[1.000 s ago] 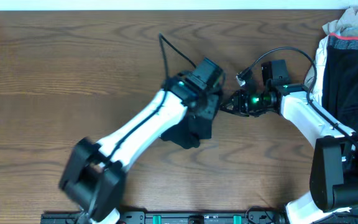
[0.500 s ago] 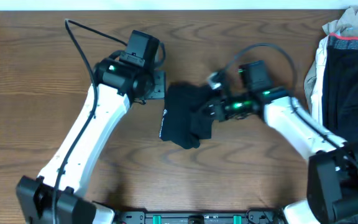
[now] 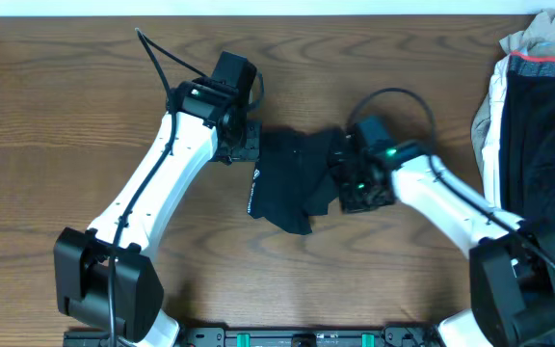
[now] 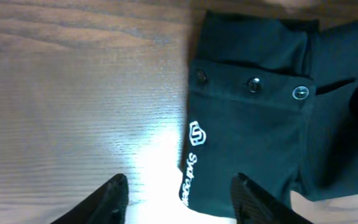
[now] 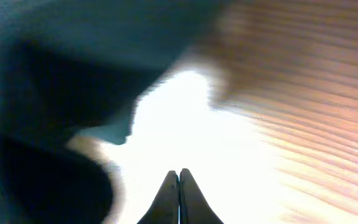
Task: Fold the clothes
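The shirt (image 3: 287, 188) lies near the middle of the worktop (image 3: 66, 96) as a compact dark bundle, so I judge the folding to be in its first stage: spreading out the crumpled shirt, not yet making the big folds. My left claw (image 3: 246, 145) hangs just off the bundle's 10 o'clock corner, its jaws moderately wide with nothing between them. My right claw (image 3: 347, 191) sits at the bundle's 3 o'clock edge, pinched fully closed, and in its blurred wrist view I see no cloth caught between the tips. The bundle is not square: a loose flap sags toward 6 o'clock, and the 3 o'clock side is bunched in rumpled layers. The next move, as I read it, calls for gripping the bunched cloth and spreading it out. The cloth is soft, matte black knit, limp enough to slump at the edges. Its left border is a straight folded hem carrying a small white logo (image 4: 197, 132), and a flat band above bears three small round studs (image 4: 253, 84). The worktop is smooth brown wood grain with a bright glare patch. A heap of other clothes (image 3: 538, 106), dark, white and red-edged, rests at the worktop's 3 o'clock edge, well apart.
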You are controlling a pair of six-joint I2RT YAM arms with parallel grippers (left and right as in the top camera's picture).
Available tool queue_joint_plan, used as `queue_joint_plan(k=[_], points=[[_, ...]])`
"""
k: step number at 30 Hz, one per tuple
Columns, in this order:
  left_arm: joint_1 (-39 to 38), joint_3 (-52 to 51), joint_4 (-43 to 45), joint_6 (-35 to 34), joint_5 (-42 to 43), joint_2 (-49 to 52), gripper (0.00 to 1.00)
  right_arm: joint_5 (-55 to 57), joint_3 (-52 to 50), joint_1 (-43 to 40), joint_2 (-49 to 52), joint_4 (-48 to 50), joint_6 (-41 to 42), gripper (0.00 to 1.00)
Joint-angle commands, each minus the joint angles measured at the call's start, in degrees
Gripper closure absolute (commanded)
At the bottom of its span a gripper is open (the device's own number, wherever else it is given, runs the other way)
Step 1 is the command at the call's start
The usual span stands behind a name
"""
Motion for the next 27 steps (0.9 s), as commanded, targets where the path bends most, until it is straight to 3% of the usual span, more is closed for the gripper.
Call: queue_joint_plan(k=[1, 5, 9, 14, 19, 27], points=[[0.02, -0.44, -0.17, 0.55, 1.62, 0.2, 0.39, -3.04, 0.31, -4.24, -2.38, 0.37, -2.05, 0.96], [-0.02, -0.42, -0.09, 0.55, 1.84, 0.33, 0.32, -20.98, 0.31, -6.05, -6.78, 5.73, -10.86, 0.91], [-0.04, -0.5, 0.76, 0.57, 4.31, 1.01, 0.31, -29.97, 0.31, -4.68, -8.52, 14.38, -9.84, 0.91], [-0.02, -0.68, 1.97, 0.57, 5.07, 2.03, 0.31, -21.27, 0.28, 0.13, -4.39, 17.2, -5.62, 0.91], [-0.02, -0.68, 1.81, 0.55, 5.09, 3.45, 0.3, -5.09, 0.28, 2.34, 4.66, 9.99, -2.05, 0.96], [-0.04, -0.74, 1.57, 0.55, 5.75, 3.52, 0.21, -4.55, 0.31, -1.4, 6.12, -1.01, -3.08, 0.97]])
